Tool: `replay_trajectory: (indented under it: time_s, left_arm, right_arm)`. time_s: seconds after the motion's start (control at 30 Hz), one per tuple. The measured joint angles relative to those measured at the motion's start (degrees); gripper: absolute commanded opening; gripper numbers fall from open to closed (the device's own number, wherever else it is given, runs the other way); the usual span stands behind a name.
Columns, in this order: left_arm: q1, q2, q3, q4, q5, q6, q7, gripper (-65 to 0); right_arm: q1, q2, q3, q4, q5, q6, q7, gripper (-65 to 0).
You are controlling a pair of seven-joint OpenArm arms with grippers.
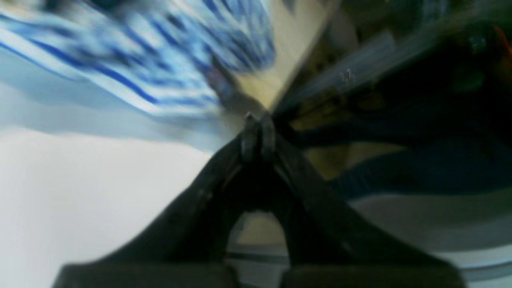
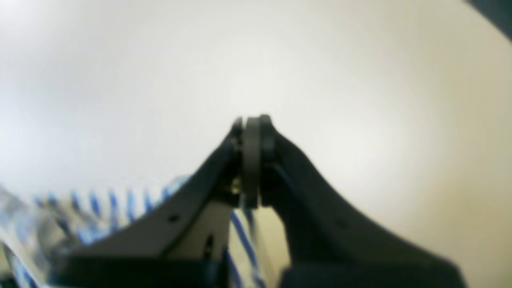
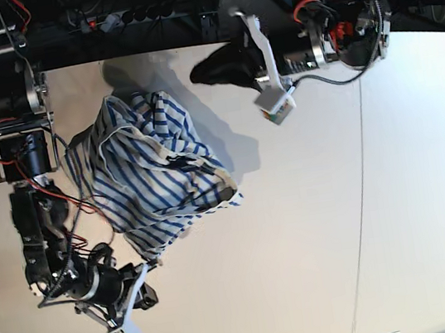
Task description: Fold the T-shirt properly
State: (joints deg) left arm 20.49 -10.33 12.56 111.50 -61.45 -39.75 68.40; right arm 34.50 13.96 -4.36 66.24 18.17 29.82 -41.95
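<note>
Our right claw [image 2: 252, 132] is clamped on nothing near the T-shirt [image 3: 153, 177], which lies bunched on the worktop [image 3: 302, 247]; our left claw [image 1: 258, 124] is pinched together on nothing, so we should regrip a far corner and spread it flat

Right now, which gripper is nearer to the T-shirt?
The right. The right gripper is shut on nothing, close to an edge of the T-shirt. The left gripper is shut on nothing, apart from the shirt, beyond its far side.
</note>
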Motion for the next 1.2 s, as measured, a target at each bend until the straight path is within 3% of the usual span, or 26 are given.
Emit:
replay_trajectory:
  time_s: [0.1, 0.17, 0.23, 0.37, 0.6, 0.83, 1.2]
  left_arm:
    - [0.5, 2.7, 7.1, 0.0, 6.5, 0.0, -2.6, -65.0]
    - [0.2, 4.9, 9.0, 0.0, 11.7, 0.0, -6.5, -65.0]
    - [-0.5, 6.4, 10.1, 0.0, 16.3, 0.0, -6.7, -65.0]
    - [-0.4, 6.2, 10.0, -0.1, 16.3, 0.0, -6.7, -65.0]
    - [-3.0, 6.4, 10.1, -0.1, 18.1, 0.0, -6.7, -65.0]
    - [-8.3, 6.4, 17.8, -5.9, 24.8, 0.0, -7.8, -65.0]
    - [-13.9, 6.4, 21.2, -9.3, 28.0, 0.0, -16.8, -65.0]
  right_arm:
    - [3.3, -3.3, -0.1, -4.9, -1.1, 0.0, 0.0, -65.0]
    - [4.8, -5.2, -0.2, -8.1, -2.0, 0.0, -0.5, -65.0]
    - [5.7, -6.4, -0.2, -10.3, -2.6, 0.0, -0.8, -65.0]
    - [5.7, -8.0, -1.2, -13.2, -3.4, 0.0, -1.9, -65.0]
    - [5.7, -8.5, -8.5, -15.3, -3.6, 0.0, -2.4, -65.0]
    - [5.7, -8.5, -11.6, -15.3, -3.3, 0.0, -3.6, -65.0]
    - [5.7, -8.3, -11.6, -15.4, -5.0, 0.0, -3.7, -65.0]
